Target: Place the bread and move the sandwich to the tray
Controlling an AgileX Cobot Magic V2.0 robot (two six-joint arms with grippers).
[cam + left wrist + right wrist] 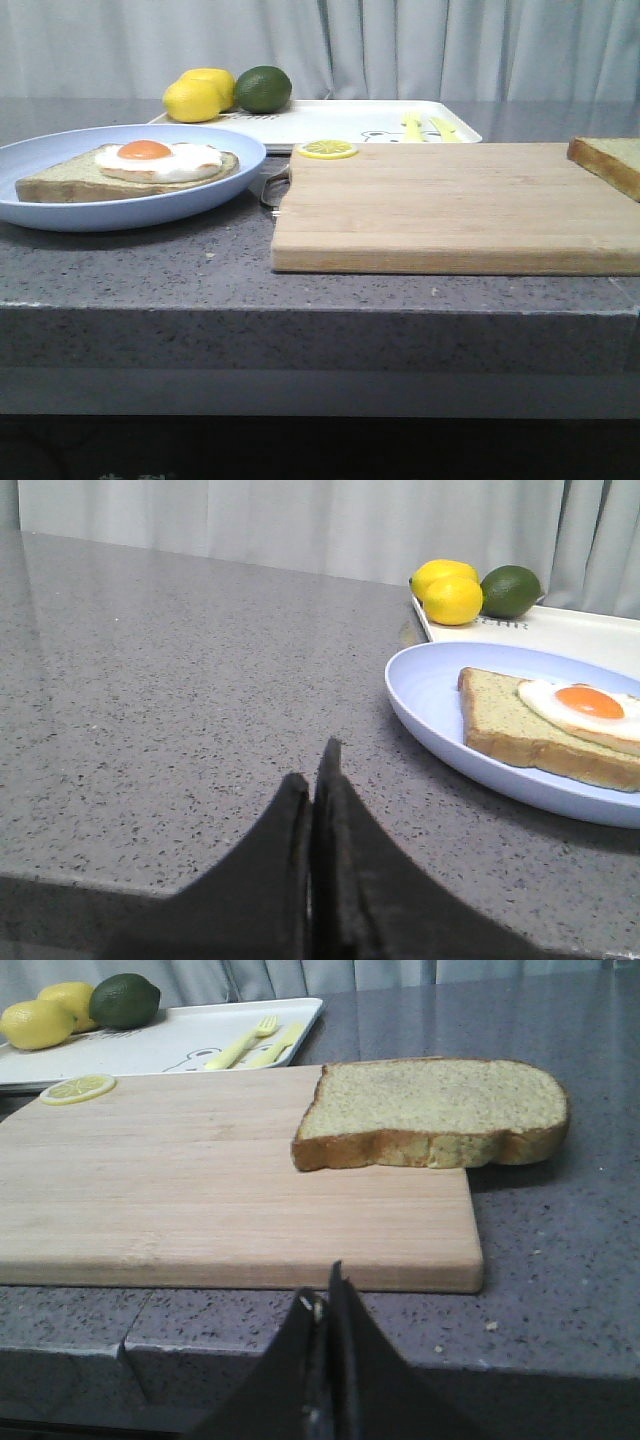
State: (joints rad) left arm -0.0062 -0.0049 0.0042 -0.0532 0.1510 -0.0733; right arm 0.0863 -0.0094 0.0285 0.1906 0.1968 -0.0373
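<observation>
Both grippers closed, empty: left gripper (312, 780) low over bare table (180, 710), right gripper (328, 1305) low at the near edge of the board (230, 1190). Bread (435, 1110) lies at 12 o'clock from the right gripper, overhanging the board's right edge. Egg slice on plate (130, 205) at front-view 9 o'clock; tray (330, 125) at 12. Advice: open right gripper wide, pinch the overhanging crust lightly, lift level.

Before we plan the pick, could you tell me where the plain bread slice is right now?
The bread lies at the front view's far right, on the cutting board's far right corner, overhanging its edge in the right wrist view.
</observation>
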